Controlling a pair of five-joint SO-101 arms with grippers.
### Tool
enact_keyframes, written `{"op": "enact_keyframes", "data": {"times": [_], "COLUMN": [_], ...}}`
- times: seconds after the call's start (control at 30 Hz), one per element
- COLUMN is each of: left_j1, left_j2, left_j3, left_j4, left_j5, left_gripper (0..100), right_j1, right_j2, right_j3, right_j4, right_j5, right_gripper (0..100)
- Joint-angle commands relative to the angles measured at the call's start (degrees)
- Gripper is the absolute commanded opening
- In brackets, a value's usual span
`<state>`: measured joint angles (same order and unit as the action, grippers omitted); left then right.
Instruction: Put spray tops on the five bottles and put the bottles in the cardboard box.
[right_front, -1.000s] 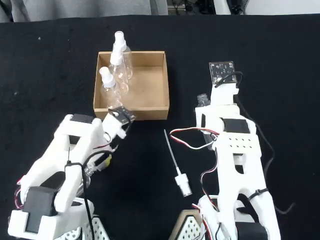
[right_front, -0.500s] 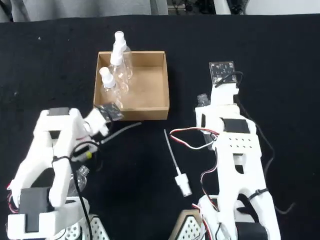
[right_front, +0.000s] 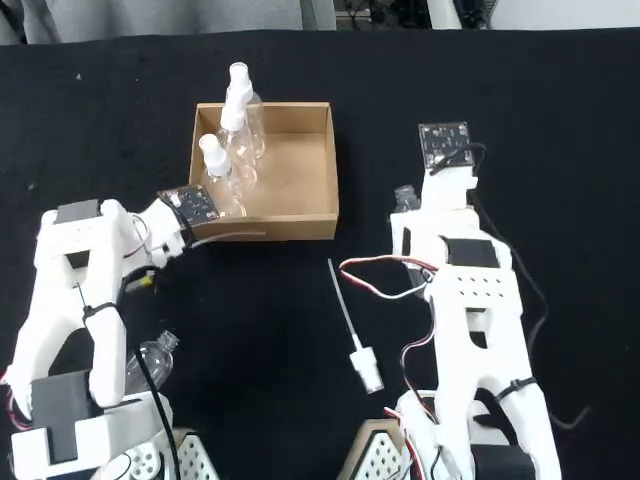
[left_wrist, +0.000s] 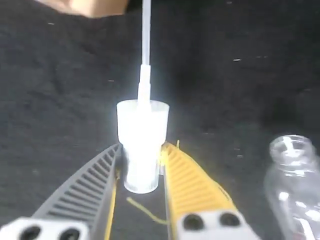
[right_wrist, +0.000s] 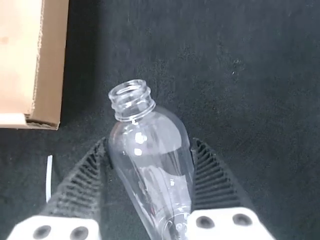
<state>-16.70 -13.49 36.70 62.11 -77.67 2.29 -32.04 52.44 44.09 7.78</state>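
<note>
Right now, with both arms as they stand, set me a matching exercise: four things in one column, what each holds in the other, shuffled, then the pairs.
1 left gripper
2 right gripper
3 cardboard box
4 table

A holds three capped bottles
B clamps an uncapped bottle
C bears a loose spray top
D clamps a spray top

Pairs: 1-D, 2-B, 3-A, 4-C.
</note>
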Motion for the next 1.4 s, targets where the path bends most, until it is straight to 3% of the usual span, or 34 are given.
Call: {"op": "enact_keyframes", "data": {"times": [0.0, 0.17, 0.27, 0.43, 0.67, 0.83, 1.03, 1.37], "left_j1": [-0.75, -1.01, -1.71, -4.09, -7.25, -9.71, -10.15, -11.74], "left_j2": [-0.18, -0.26, -0.26, -0.53, -0.97, -0.97, -0.97, -0.97], "left_j3": [0.66, 1.54, -0.04, -1.98, -3.38, -8.75, -13.41, -13.05], "left_j4": [-5.27, -6.95, -6.42, -6.42, -5.98, 1.23, 8.35, 9.41], "left_j5": [-3.25, -4.66, -3.78, 3.69, 3.87, 7.12, 12.48, 25.14], "left_gripper": [3, 3, 10, 20, 20, 20, 20, 20], "right_j1": [1.32, 1.32, 1.32, 1.32, 1.32, 1.32, 1.32, 1.32], "right_j2": [-2.68, -2.68, -2.68, -2.68, -2.68, -2.68, -2.68, -2.77], "right_j3": [-0.13, -0.04, -0.04, -0.04, -0.04, -0.04, -0.04, -0.04], "right_j4": [-2.46, -2.64, -2.64, -2.64, -2.64, -2.64, -2.64, -2.64], "right_j5": [-0.26, -0.26, -0.26, -0.26, -0.18, -0.09, 0.0, 0.0], "right_gripper": [5.7, 5.7, 5.7, 5.7, 5.7, 5.7, 5.7, 5.7]}}
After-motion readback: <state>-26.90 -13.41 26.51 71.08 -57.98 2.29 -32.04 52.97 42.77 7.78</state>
